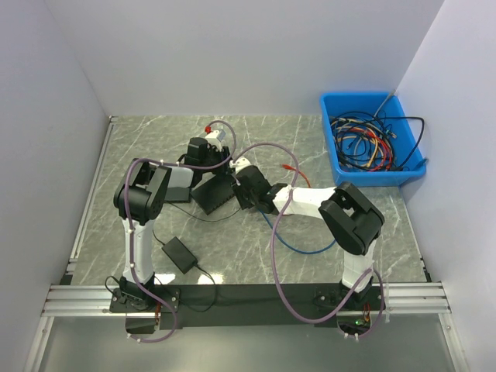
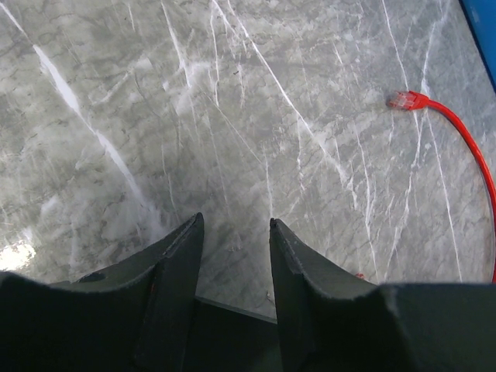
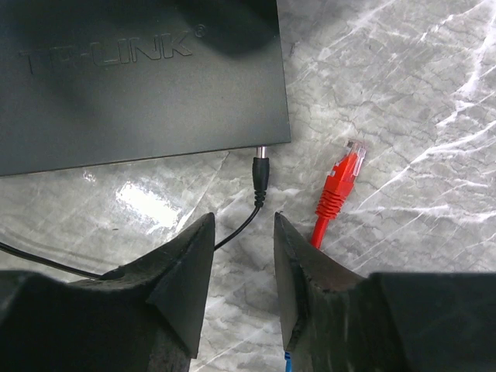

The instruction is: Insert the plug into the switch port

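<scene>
Both partly open, empty: left gripper (image 2: 235, 225), right gripper (image 3: 242, 221). Black plug (image 3: 260, 172) just beside red plug (image 3: 341, 182); I may pinch wrong one.

one table (image 1: 256, 132). two arms, the left arm (image 1: 143, 198) and the right arm (image 1: 350, 217). each arm ends in two jaws, so four jaws in all. two purple cables (image 1: 273, 256), one along each arm. one black switch (image 3: 139, 77). one black power lead (image 3: 232, 232) with one barrel plug (image 3: 260, 174). one black adapter (image 1: 180, 254). one blue cable (image 1: 306, 252) on the table. one red cable (image 1: 290, 167) in the top view. the left wrist view shows one red plug (image 2: 404, 99), and the right wrist view shows one too (image 3: 341, 182); i cannot tell if it is the same one. one blue bin (image 1: 376, 177); the cables in it are tangled and cannot be counted.
</scene>
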Controlling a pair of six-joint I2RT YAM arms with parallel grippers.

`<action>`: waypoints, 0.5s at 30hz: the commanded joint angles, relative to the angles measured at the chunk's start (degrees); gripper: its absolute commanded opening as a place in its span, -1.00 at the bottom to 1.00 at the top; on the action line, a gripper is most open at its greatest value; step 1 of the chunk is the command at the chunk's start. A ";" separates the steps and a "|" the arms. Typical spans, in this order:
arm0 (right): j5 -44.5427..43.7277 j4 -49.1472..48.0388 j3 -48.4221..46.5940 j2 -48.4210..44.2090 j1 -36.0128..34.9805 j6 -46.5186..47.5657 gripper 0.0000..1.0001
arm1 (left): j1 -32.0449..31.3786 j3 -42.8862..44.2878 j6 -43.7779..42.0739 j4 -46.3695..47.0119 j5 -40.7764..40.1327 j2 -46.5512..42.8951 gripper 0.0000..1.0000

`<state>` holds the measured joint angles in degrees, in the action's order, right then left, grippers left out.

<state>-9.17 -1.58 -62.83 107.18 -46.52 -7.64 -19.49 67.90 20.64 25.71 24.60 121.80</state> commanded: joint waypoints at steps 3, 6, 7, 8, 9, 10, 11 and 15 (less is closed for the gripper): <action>-0.76 0.09 -1.60 0.66 -0.50 -0.71 -0.19 | -0.91 -0.31 -0.08 -7.35 0.98 3.36 -0.08; -0.94 0.18 -1.86 1.54 -0.50 -0.71 -0.25 | -0.91 -0.31 -0.08 -7.43 0.98 3.36 -0.08; -0.94 0.18 -1.95 1.81 -0.50 -0.62 -0.26 | -0.91 -0.31 -0.08 -7.52 1.06 3.27 -0.09; -1.03 0.27 -2.12 2.24 -0.41 -0.45 -0.28 | -0.91 -0.22 -0.16 -7.52 1.06 3.27 -0.08; -1.20 0.35 -2.21 2.42 -0.41 -0.53 -0.29 | -0.91 -0.22 -0.08 -7.52 1.06 3.36 -0.09; -1.38 0.53 -2.30 2.69 -0.41 -0.36 -0.30 | -0.91 -0.22 -0.08 -7.43 1.06 3.36 -0.09; -1.38 0.70 -2.65 3.12 -0.32 -0.45 -0.31 | -0.91 -0.22 -0.08 -7.61 1.06 3.27 -0.09; -1.81 0.53 -2.91 3.92 -0.15 -0.53 -0.39 | -0.91 -0.22 -0.08 -7.52 1.06 3.27 -0.09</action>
<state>-9.63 -1.43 -63.90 110.08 -46.52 -7.99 -19.49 68.18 20.67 25.41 24.71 121.99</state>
